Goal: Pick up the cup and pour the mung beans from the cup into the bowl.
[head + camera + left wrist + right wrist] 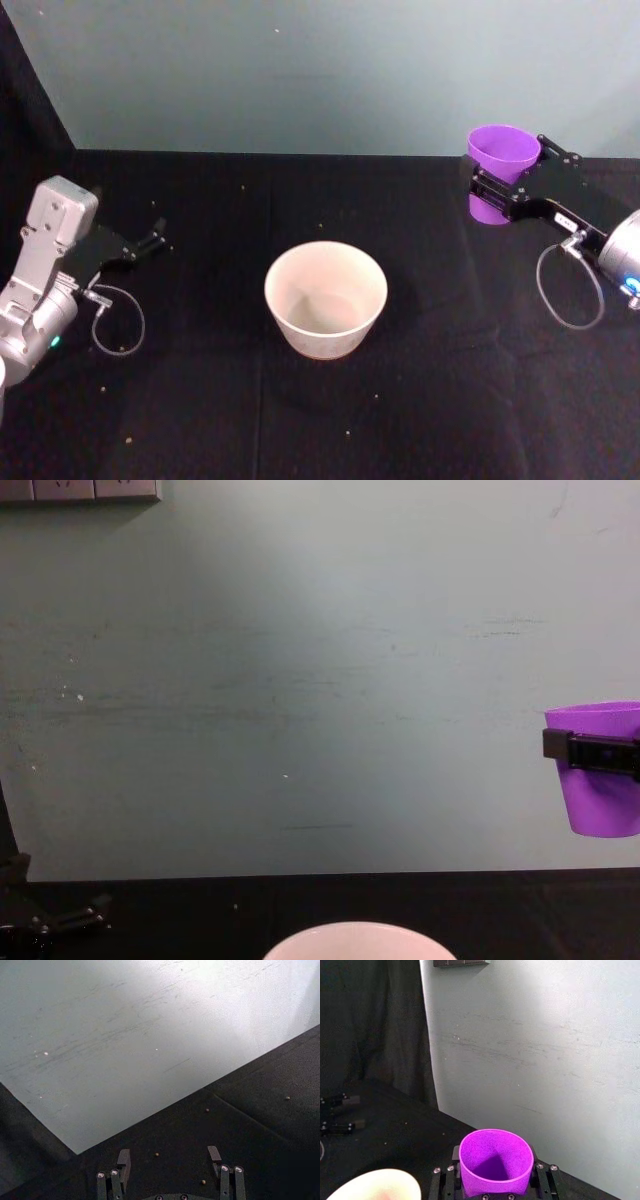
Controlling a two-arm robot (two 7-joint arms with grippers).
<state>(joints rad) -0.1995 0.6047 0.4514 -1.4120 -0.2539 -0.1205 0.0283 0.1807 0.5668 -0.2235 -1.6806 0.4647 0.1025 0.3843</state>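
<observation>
- Head view: cup [500, 150] upright, lifted clear of the black tablecloth [450, 400], far right and well apart from the bowl [320, 335]; kept level, probably to avoid spilling before the pour.
- Clamped at mid-wall by the right gripper [508, 172], rim left free for tipping.
- No mung beans discernible inside from the right wrist view; bowl apparently empty.
- Parked at the left, well out of the way: left gripper [155, 240], fingers apart, holding nothing.
</observation>
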